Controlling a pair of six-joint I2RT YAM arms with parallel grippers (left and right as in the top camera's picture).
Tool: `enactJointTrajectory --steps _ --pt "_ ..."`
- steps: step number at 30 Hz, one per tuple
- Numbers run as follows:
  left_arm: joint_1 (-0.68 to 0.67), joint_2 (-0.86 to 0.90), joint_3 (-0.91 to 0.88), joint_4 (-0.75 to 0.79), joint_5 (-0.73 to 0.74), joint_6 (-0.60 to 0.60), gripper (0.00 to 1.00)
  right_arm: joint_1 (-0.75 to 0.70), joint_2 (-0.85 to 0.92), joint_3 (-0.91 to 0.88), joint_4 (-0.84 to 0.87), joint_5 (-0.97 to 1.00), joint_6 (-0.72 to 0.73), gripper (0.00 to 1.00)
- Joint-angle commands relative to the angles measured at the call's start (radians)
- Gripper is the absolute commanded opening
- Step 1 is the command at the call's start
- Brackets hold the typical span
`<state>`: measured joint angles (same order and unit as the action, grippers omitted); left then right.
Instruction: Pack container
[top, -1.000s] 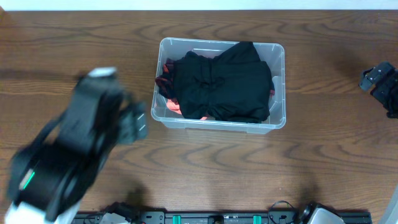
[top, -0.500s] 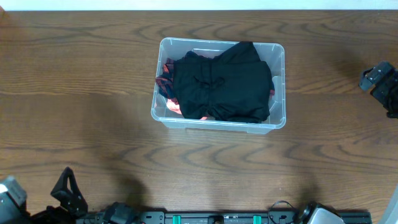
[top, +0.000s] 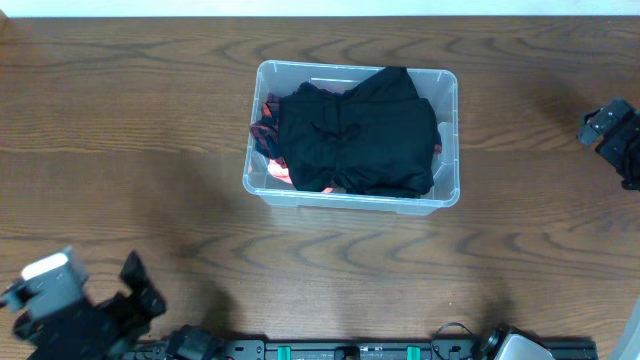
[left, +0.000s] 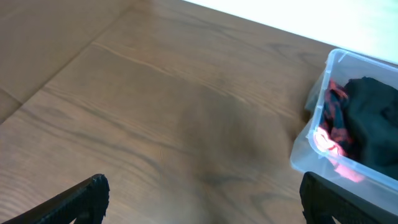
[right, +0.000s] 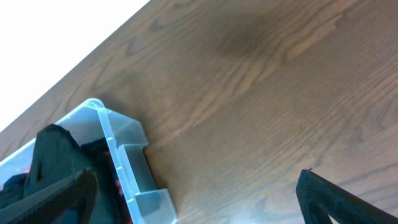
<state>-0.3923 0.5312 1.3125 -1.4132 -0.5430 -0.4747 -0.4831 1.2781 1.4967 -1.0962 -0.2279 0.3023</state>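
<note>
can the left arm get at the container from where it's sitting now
Probably yes. The left end effector sits open near the table's front-left edge, and only bare wood lies between it and the container, already holding black clothing.

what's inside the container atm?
A black garment fills most of the container, on top. At the left in the overhead view, red plaid and pink fabric peeks out. Anything beneath the black garment is covered.

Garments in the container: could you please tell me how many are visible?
3: a black garment fills most of the container, and a red plaid one and a pink one are tucked against its left end. Others may be hidden beneath.
</note>
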Motion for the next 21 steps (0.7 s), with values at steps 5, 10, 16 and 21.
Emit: enactJointTrajectory --steps 5,10,16,21 --pt "0.011 -0.010 -0.219 0.216 -0.042 -0.006 0.98 -0.008 -0.008 0.005 -0.001 0.000 -0.012 0.99" --pt "0.077 -0.080 -0.372 0.416 -0.041 -0.006 0.98 -0.007 -0.008 0.005 -0.001 0.000 -0.012 0.99" --pt "0.180 -0.267 -0.561 0.537 -0.014 -0.008 0.98 -0.007 -0.008 0.005 -0.001 0.000 -0.012 0.99" --pt "0.243 -0.396 -0.647 0.537 -0.010 -0.025 0.98 -0.007 -0.008 0.005 -0.001 0.000 -0.012 0.99"
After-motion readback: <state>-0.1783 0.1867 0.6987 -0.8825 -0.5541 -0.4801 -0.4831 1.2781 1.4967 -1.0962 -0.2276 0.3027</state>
